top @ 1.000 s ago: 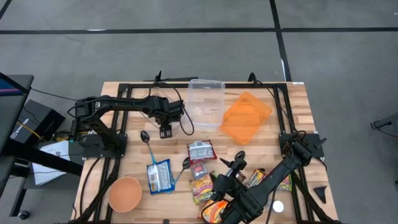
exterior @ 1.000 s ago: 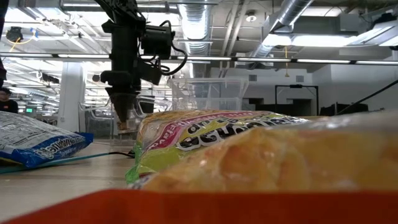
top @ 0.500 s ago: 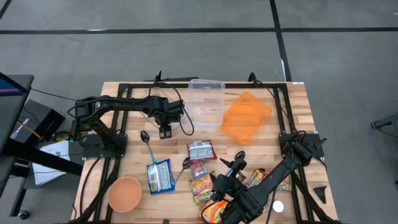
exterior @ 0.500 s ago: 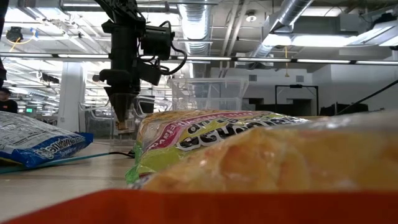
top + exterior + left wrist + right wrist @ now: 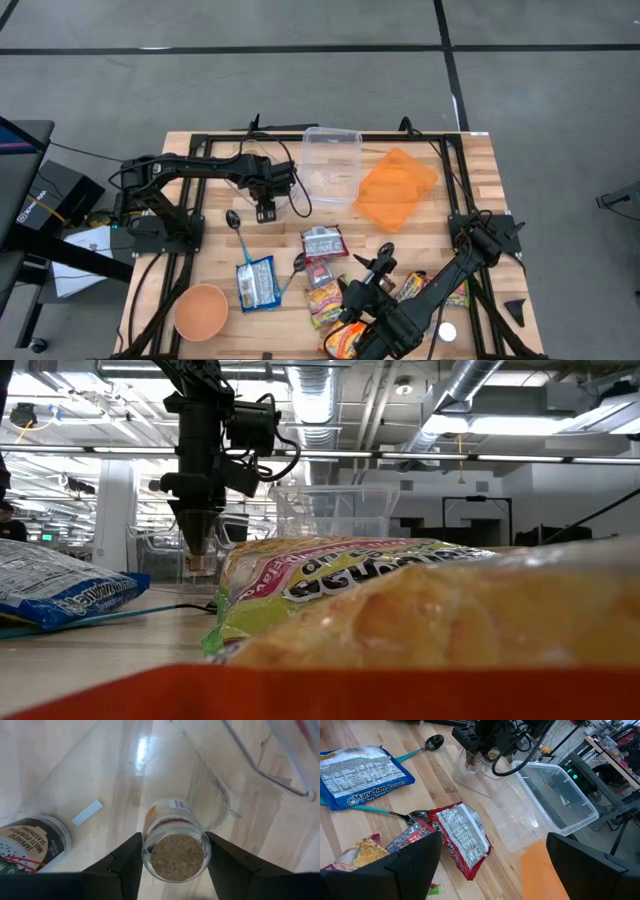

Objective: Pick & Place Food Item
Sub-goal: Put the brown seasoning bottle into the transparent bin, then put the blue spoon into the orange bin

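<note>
High view: the left gripper [image 5: 266, 207] stood just beside the clear container [image 5: 331, 163], off its open side toward the left arm's base, with a spoon [image 5: 237, 227] near it. The orange lid [image 5: 396, 188] lay against the container's opposite side. The right gripper [image 5: 381, 262] waited well apart from the container, over a cluster of snack packets; a blue ramen packet [image 5: 257, 283] and a bowl [image 5: 201, 312] lay farther still.

Low view: the left gripper [image 5: 199, 555] hung point-down close above the table, in front of the clear container [image 5: 335, 510]. A small pale item showed between its tips. Packets [image 5: 330, 575] filled the foreground.

Left wrist view: the fingers [image 5: 125, 862] were part-closed around a small glass spice jar [image 5: 176, 845] filled with brown powder, gripped near its base. A second jar [image 5: 34, 842] lay on its side near the container's clear wall.

Right wrist view: the right gripper's fingers [image 5: 412, 862] stood wide apart and held nothing, over a red-edged packet [image 5: 461, 839].

Risk assessment: glass held between two narrow fingers appeared liable to slip or twist if moved briskly. The container wall rose close by; too low a lift would probably strike the rim and jar the grip. The lying jar could roll if nudged.
</note>
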